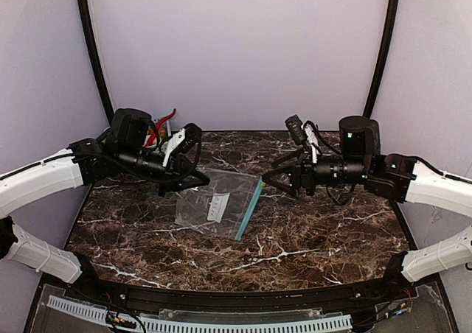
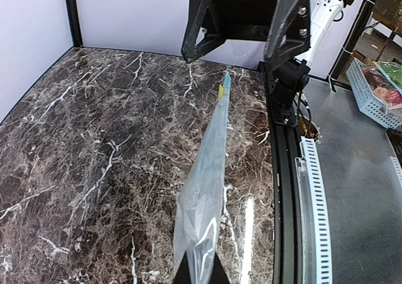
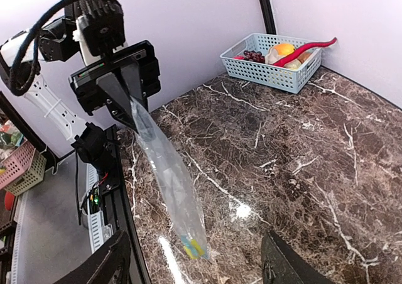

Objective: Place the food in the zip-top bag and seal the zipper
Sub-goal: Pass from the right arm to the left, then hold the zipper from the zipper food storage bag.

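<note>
One clear, flat, roughly square plastic zip-top bag (image 1: 215,204) hangs edge-on, crinkled and glossy, over the dark brown, white-veined marble table (image 1: 317,237). The left gripper (image 2: 200,274) is clenched on the bag's edge opposite the mouth (black fingers pinching the thin film). One light teal-blue zipper strip (image 1: 249,214) runs along the far edge, just beside the right gripper (image 1: 270,182), whose two jaws stand parted, grasping nothing. One pale blue mesh plastic basket (image 3: 271,75) in the table's corner holds the food: one dark purple grape bunch (image 3: 253,56), one yellow-orange round piece (image 3: 282,48) and one long red curved piece (image 3: 306,49).
</note>
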Controlling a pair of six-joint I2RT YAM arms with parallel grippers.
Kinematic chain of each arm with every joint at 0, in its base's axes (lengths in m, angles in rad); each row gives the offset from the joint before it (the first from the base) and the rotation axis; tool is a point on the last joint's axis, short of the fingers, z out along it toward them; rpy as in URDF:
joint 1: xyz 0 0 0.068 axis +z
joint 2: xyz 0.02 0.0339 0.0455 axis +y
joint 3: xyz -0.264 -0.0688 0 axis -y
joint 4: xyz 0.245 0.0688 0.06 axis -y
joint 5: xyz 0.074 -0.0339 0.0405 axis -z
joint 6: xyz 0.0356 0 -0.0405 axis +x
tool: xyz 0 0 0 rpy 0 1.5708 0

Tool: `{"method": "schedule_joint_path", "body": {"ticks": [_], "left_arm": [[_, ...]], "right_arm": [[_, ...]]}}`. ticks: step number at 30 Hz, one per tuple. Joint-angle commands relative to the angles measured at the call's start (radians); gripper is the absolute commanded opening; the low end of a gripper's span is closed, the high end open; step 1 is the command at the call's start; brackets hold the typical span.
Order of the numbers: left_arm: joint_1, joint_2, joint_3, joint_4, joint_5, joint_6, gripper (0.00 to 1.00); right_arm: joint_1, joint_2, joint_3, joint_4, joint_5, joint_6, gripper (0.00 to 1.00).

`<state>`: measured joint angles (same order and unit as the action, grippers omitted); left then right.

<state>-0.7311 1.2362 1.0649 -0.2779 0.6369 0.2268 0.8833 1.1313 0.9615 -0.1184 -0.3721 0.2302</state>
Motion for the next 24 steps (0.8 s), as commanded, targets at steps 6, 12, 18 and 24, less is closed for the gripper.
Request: {"method": "schedule_joint_path", "body": {"ticks": [6, 12, 18, 24], "left_arm": [[0.007, 0.002, 0.030, -0.006, 0.099, -0.015, 0.01], [0.007, 0.002, 0.031, -0.007, 0.104, -0.017, 0.01], [0.008, 0.007, 0.032, -0.004, 0.120, -0.022, 0.01], [0.009, 0.006, 0.031, 0.000, 0.122, -0.026, 0.01]], "right_arm": [[-0.043, 0.001, -0.133, 0.301, -0.166, 0.062, 0.54], [-0.057, 0.004, -0.179, 0.351, -0.262, 0.075, 0.44], [-0.075, 0.006, -0.204, 0.366, -0.282, 0.081, 0.40], [-0.080, 0.028, -0.204, 0.368, -0.302, 0.082, 0.35]]}}
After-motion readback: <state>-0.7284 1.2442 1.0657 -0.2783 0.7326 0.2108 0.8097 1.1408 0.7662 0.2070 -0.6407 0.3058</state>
